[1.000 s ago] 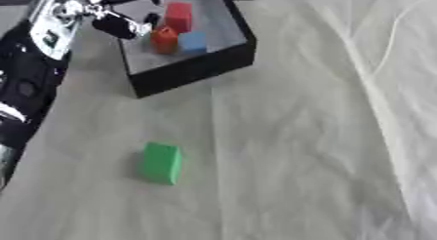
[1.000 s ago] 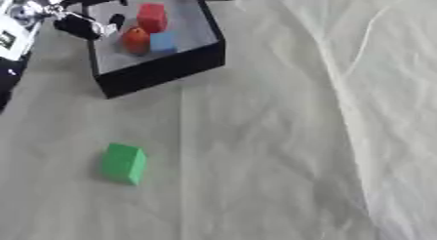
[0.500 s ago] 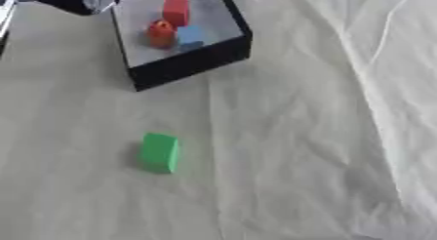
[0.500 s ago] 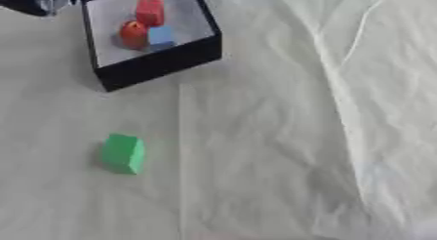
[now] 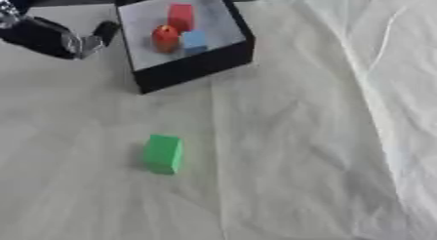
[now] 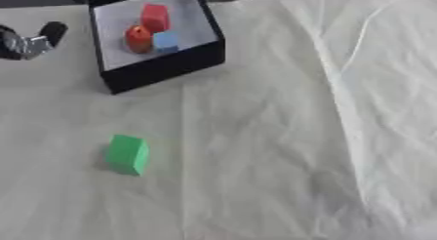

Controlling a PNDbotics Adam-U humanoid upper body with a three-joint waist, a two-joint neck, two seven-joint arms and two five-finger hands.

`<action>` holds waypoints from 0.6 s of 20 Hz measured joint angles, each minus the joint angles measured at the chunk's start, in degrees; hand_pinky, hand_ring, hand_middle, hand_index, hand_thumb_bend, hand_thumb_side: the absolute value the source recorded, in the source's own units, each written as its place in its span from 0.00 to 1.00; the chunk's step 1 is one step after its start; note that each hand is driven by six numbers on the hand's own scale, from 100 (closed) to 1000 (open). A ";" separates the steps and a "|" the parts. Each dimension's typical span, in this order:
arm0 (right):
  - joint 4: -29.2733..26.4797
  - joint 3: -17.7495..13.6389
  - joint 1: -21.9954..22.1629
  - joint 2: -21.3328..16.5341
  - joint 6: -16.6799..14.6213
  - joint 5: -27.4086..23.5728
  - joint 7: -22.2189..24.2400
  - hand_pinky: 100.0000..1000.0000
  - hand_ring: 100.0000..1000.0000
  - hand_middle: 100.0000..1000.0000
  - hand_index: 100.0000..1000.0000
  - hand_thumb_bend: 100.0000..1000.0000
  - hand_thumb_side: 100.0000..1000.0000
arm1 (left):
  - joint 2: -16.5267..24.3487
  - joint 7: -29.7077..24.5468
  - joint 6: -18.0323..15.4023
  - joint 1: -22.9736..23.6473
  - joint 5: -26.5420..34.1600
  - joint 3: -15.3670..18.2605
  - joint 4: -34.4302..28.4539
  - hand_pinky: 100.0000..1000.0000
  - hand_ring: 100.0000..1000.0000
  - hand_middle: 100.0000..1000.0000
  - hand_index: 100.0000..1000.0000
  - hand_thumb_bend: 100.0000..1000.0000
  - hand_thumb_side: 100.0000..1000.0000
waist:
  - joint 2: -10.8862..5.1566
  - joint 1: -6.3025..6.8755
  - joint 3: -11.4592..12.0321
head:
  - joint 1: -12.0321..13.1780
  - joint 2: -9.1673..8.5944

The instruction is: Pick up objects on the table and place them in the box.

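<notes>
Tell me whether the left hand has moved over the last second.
Yes. The left hand was over the box's left rim; it now hangs above the cloth left of the box, clear of it.

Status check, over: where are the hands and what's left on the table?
Left hand beside the black box, holding nothing; right hand out of view. Green block alone on the white cloth. Red, orange, blue pieces boxed. Nothing around it.
</notes>
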 measured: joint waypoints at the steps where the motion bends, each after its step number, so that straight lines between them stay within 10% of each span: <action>1: 0.00 0.00 0.10 0.00 0.04 0.10 0.01 1.00 0.76 0.64 0.77 0.00 0.47 | 0.13 -0.20 0.83 1.14 -0.06 -0.35 -1.25 0.83 0.73 0.67 0.84 0.00 0.20 | -0.03 0.00 0.10 | -0.12 0.00; 12: 0.00 0.00 0.51 0.00 0.22 0.50 0.11 1.00 0.76 0.63 0.77 0.00 0.47 | -0.08 -6.28 3.97 5.28 -7.88 -5.61 -3.22 0.83 0.67 0.63 0.80 0.09 0.22 | -0.68 -0.01 0.66 | -0.45 0.38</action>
